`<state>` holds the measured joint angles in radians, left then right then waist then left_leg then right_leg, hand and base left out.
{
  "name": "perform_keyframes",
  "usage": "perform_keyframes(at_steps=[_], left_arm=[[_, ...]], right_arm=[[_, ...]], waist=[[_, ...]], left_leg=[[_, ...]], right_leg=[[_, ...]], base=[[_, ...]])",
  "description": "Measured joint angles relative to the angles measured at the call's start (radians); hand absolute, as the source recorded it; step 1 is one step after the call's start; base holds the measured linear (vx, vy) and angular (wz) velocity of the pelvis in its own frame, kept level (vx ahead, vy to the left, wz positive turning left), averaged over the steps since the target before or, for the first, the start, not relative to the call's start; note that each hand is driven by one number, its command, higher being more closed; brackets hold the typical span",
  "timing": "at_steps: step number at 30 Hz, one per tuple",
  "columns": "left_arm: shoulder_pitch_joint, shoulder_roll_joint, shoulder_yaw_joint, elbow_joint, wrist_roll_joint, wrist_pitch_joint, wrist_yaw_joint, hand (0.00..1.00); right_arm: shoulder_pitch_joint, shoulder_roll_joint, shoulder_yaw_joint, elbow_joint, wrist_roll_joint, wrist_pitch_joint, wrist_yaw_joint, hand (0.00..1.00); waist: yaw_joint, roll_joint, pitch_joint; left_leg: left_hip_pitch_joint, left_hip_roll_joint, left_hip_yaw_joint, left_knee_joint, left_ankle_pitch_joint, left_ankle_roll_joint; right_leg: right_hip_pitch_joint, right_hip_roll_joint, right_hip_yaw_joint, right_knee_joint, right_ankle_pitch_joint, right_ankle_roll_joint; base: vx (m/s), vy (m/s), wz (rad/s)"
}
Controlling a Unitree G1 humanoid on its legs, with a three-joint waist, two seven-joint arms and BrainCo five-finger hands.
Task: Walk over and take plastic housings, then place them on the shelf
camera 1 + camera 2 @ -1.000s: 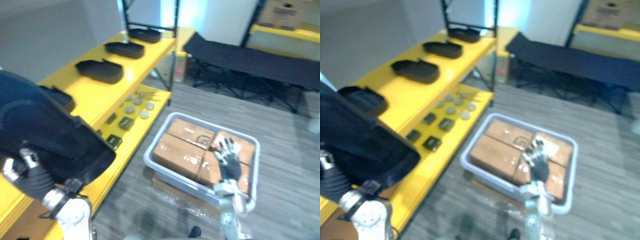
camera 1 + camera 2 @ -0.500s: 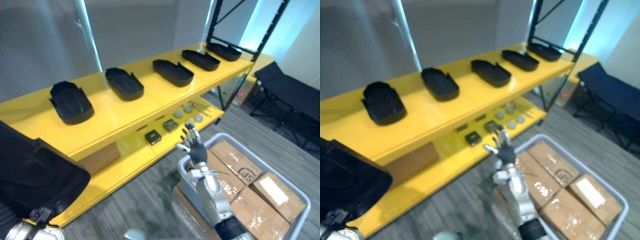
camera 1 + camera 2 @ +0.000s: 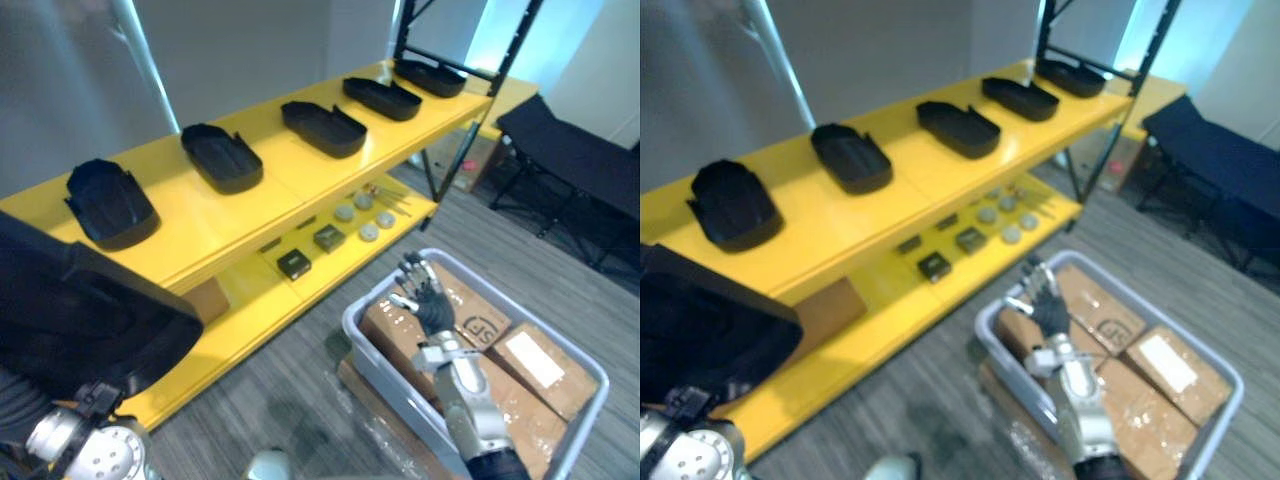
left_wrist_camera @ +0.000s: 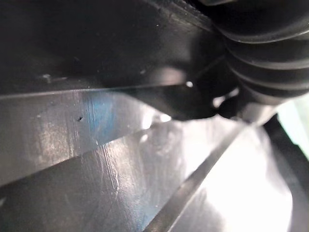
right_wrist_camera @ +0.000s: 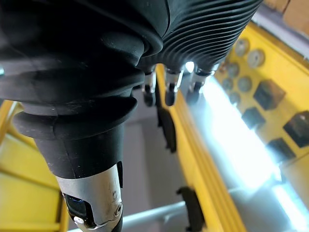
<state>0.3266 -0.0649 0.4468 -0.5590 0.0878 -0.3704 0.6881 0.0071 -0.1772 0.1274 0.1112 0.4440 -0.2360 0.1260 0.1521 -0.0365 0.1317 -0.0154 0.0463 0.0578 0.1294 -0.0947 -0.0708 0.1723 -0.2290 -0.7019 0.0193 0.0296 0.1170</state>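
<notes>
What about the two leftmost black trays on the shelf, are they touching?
Apart: the left eye view shows bare yellow shelf between leftmost housing and its neighbour.

Five black housings (image 3: 220, 157) sit in a row on the yellow shelf (image 3: 290, 185). Dark blocks (image 3: 293, 264) and grey discs (image 3: 344, 212) lie on its lower level.

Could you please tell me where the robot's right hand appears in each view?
Left eye view: the right hand, fingers spread, above the grey bin, lower right.
Right eye view: the hand above the same bin, nearer centre.
Right wrist view: its dark cover and fingertips, up close.
Shared landmark: round discs on the lower yellow shelf.
</notes>
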Motion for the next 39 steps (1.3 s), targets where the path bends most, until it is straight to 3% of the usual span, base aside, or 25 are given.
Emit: perform_keyframes(at_steps=[2, 4, 5, 8, 10, 15, 18, 20, 21, 23, 26, 27, 29, 31, 33, 34, 36, 37, 38, 39], left_arm=[[-0.020, 0.034, -0.008, -0.005, 0.005, -0.001, -0.035, 1.00], [-0.057, 0.117, -0.055, -0.004, 0.007, -0.001, -0.082, 1.00], [-0.083, 0.167, -0.081, 0.004, 0.004, -0.012, -0.122, 1.00], [-0.154, 0.257, -0.125, 0.043, 0.002, -0.047, -0.197, 1.00], [-0.193, 0.272, -0.130, 0.080, -0.007, -0.047, -0.211, 1.00], [-0.179, 0.241, -0.158, 0.116, -0.032, -0.036, -0.211, 1.00], [-0.160, 0.208, -0.166, 0.115, -0.030, -0.037, -0.213, 1.00], [-0.157, 0.206, -0.166, 0.115, -0.028, -0.037, -0.215, 1.00], [-0.157, 0.203, -0.165, 0.115, -0.027, -0.037, -0.214, 1.00], [-0.140, 0.186, -0.165, 0.115, -0.017, -0.037, -0.213, 1.00], [-0.102, 0.159, -0.167, 0.114, 0.005, -0.038, -0.212, 1.00], [-0.098, 0.159, -0.166, 0.113, 0.011, -0.043, -0.210, 1.00], [-0.097, 0.157, -0.164, 0.109, 0.012, -0.055, -0.208, 1.00], [-0.093, 0.157, -0.154, 0.106, 0.012, -0.072, -0.209, 1.00], [-0.093, 0.158, -0.139, 0.092, 0.010, -0.079, -0.219, 1.00], [-0.094, 0.158, -0.135, 0.086, 0.011, -0.082, -0.230, 1.00], [-0.100, 0.172, -0.136, 0.086, 0.010, -0.081, -0.246, 1.00], [-0.112, 0.201, -0.133, 0.086, 0.009, -0.079, -0.258, 1.00], [-0.130, 0.228, -0.134, 0.086, 0.010, -0.074, -0.260, 1.00], [-0.144, 0.237, -0.135, 0.086, 0.010, -0.067, -0.259, 1.00]], right_arm=[[0.001, -0.010, -0.002, -0.006, -0.025, -0.007, 0.009, 0.00], [0.021, -0.028, -0.017, -0.026, -0.048, -0.029, 0.029, 0.00], [0.030, -0.031, -0.037, -0.035, -0.066, -0.045, 0.033, 0.00], [0.036, -0.051, -0.092, -0.080, -0.067, -0.069, 0.045, 0.00], [0.031, -0.054, -0.123, -0.092, -0.064, -0.073, 0.056, 0.00], [0.004, -0.054, -0.143, -0.091, -0.065, -0.073, 0.075, 0.00], [0.010, -0.051, -0.152, -0.096, -0.064, -0.073, 0.075, 0.00], [0.019, -0.042, -0.165, -0.097, -0.057, -0.079, 0.075, 0.00], [0.033, -0.026, -0.169, -0.097, -0.042, -0.088, 0.074, 0.00], [0.052, -0.003, -0.169, -0.097, -0.025, -0.096, 0.073, 0.00], [0.078, 0.029, -0.169, -0.097, -0.025, -0.129, 0.067, 0.00], [0.079, 0.044, -0.169, -0.100, -0.025, -0.155, 0.062, 0.00], [0.075, 0.049, -0.172, -0.109, -0.024, -0.184, 0.045, 0.00], [0.074, 0.065, -0.167, -0.108, -0.025, -0.192, 0.026, 0.00], [0.060, 0.073, -0.162, -0.108, -0.027, -0.198, 0.011, 0.00], [0.055, 0.076, -0.163, -0.107, -0.027, -0.202, -0.001, 0.00], [0.053, 0.076, -0.162, -0.107, -0.027, -0.204, -0.003, 0.00], [0.050, 0.077, -0.162, -0.106, -0.033, -0.207, -0.001, 0.00], [0.040, 0.078, -0.162, -0.102, -0.055, -0.211, 0.002, 0.00], [0.030, 0.077, -0.162, -0.103, -0.074, -0.213, 0.004, 0.00]], waist=[[-0.006, 0.002, 0.006], [-0.025, 0.000, 0.011], [-0.046, -0.004, 0.011], [-0.067, -0.005, 0.010], [-0.070, -0.018, 0.013], [-0.065, -0.020, 0.028], [-0.072, -0.003, 0.055], [-0.085, 0.007, 0.072], [-0.089, 0.003, 0.085], [-0.092, 0.017, 0.103], [-0.110, 0.029, 0.107], [-0.109, 0.022, 0.109], [-0.100, 0.038, 0.102], [-0.081, 0.025, 0.100], [-0.075, 0.010, 0.098], [-0.071, 0.001, 0.097], [-0.075, -0.009, 0.092], [-0.078, -0.025, 0.083], [-0.083, -0.024, 0.084], [-0.089, -0.025, 0.083]], left_leg=[[0.002, -0.007, -0.003, -0.002, 0.001, 0.005], [0.007, -0.029, -0.056, -0.033, 0.015, 0.027], [0.017, -0.038, -0.075, -0.070, 0.035, 0.042], [0.015, -0.043, -0.100, -0.134, 0.095, 0.041], [0.008, -0.063, -0.123, -0.135, 0.123, 0.024], [-0.025, -0.050, -0.108, -0.066, 0.124, 0.023], [-0.023, -0.021, -0.103, -0.037, 0.119, 0.017], [-0.045, -0.008, -0.098, -0.005, 0.096, -0.015], [-0.059, -0.010, -0.096, 0.019, 0.091, -0.021], [-0.065, 0.008, -0.074, 0.036, 0.082, -0.011], [-0.075, 0.029, -0.013, 0.045, 0.073, -0.006], [-0.087, 0.037, 0.019, 0.070, 0.071, 0.012], [-0.134, 0.044, 0.051, 0.145, 0.052, 0.034], [-0.148, 0.016, 0.060, 0.195, 0.012, 0.032], [-0.166, -0.014, 0.062, 0.271, -0.051, 0.053], [-0.163, -0.030, 0.059, 0.303, -0.095, 0.048], [-0.152, -0.051, 0.031, 0.326, -0.116, 0.067], [-0.131, -0.059, 0.008, 0.306, -0.122, 0.077], [-0.102, -0.059, -0.014, 0.278, -0.121, 0.085], [-0.073, -0.053, -0.029, 0.255, -0.119, 0.087]], right_leg=[[-0.001, -0.018, -0.004, 0.043, -0.025, -0.003], [-0.008, -0.033, 0.102, 0.104, -0.068, -0.055], [-0.013, -0.042, 0.193, 0.136, -0.072, -0.061], [-0.041, -0.051, 0.317, 0.202, -0.089, -0.062], [-0.033, -0.068, 0.311, 0.202, -0.109, -0.041], [-0.004, -0.047, 0.318, 0.162, -0.120, -0.044], [0.023, -0.010, 0.319, 0.143, -0.123, -0.042], [0.024, 0.001, 0.323, 0.145, -0.165, -0.021], [0.025, -0.002, 0.329, 0.149, -0.195, 0.010], [0.024, 0.006, 0.329, 0.172, -0.211, 0.009], [0.019, -0.005, 0.306, 0.205, -0.247, 0.021], [0.013, -0.020, 0.297, 0.203, -0.251, 0.024], [0.002, -0.029, 0.295, 0.223, -0.261, 0.038], [0.008, -0.059, 0.295, 0.242, -0.277, 0.057], [0.030, -0.089, 0.292, 0.254, -0.295, 0.041], [0.031, -0.113, 0.299, 0.328, -0.284, 0.020], [-0.067, -0.161, 0.361, 0.574, -0.216, -0.046], [-0.145, -0.178, 0.424, 0.713, -0.122, -0.062], [-0.197, -0.163, 0.476, 0.818, -0.105, -0.053], [-0.223, -0.138, 0.489, 0.859, -0.151, -0.057]], base=[[0.00, 0.074, 0.41], [0.00, 0.129, 0.86], [0.02, 0.136, 1.05], [0.03, 0.079, 0.89], [0.07, -0.018, 0.53], [0.01, -0.061, 0.11], [-0.09, -0.073, -0.04], [-0.17, -0.068, 0.10], [-0.16, -0.061, 0.08], [-0.17, -0.050, 0.08], [-0.16, -0.011, 0.28], [-0.08, 0.050, 0.36], [-0.01, 0.093, 0.22], [0.08, 0.143, 0.16], [0.13, 0.146, 0.19], [0.28, 0.257, 0.36], [0.29, 0.254, 0.49], [0.29, 0.135, 0.50], [0.31, 0.098, 0.51], [0.33, 0.051, 0.50]])
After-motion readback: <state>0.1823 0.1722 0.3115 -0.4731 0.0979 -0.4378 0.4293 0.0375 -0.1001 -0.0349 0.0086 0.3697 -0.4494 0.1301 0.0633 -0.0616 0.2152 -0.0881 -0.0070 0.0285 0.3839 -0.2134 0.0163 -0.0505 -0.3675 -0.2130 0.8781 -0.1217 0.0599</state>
